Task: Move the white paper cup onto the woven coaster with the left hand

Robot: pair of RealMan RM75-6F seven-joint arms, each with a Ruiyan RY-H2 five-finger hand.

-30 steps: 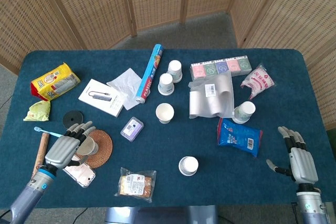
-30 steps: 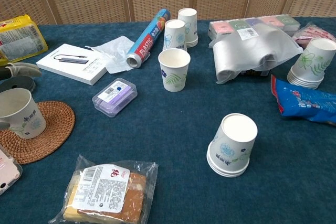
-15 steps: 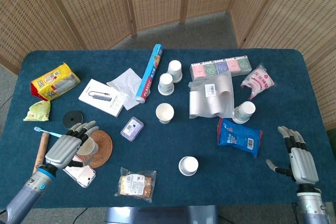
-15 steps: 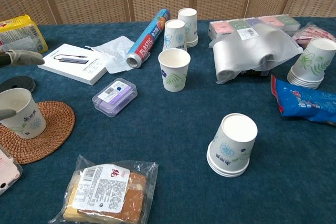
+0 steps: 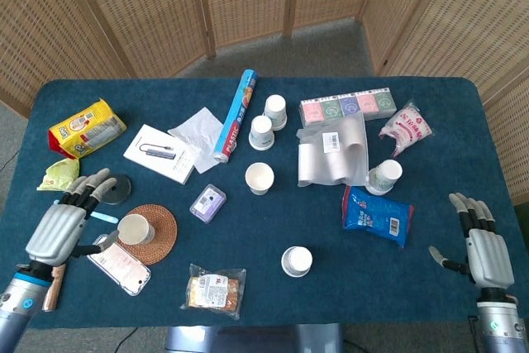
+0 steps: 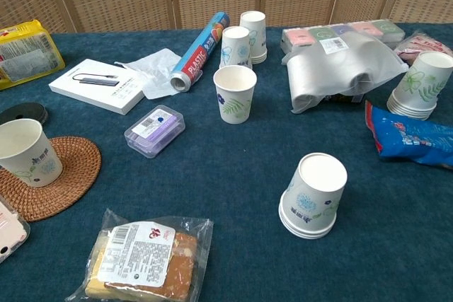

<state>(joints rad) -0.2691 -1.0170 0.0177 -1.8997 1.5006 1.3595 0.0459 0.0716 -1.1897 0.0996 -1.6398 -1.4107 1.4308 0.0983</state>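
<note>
One white paper cup (image 6: 25, 151) stands upright on woven coaster (image 6: 64, 179).

Bright, even daylight; soft faint shadows; both views sharp, no glare.

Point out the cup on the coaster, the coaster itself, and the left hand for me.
cup (image 6: 28, 155), chest view, on its side wall.
coaster (image 6: 71, 167), chest view, on the bare woven part right of the cup.
left hand (image 5: 59, 226), head view, on the back of the hand, fingers apart, holding nothing.
</note>
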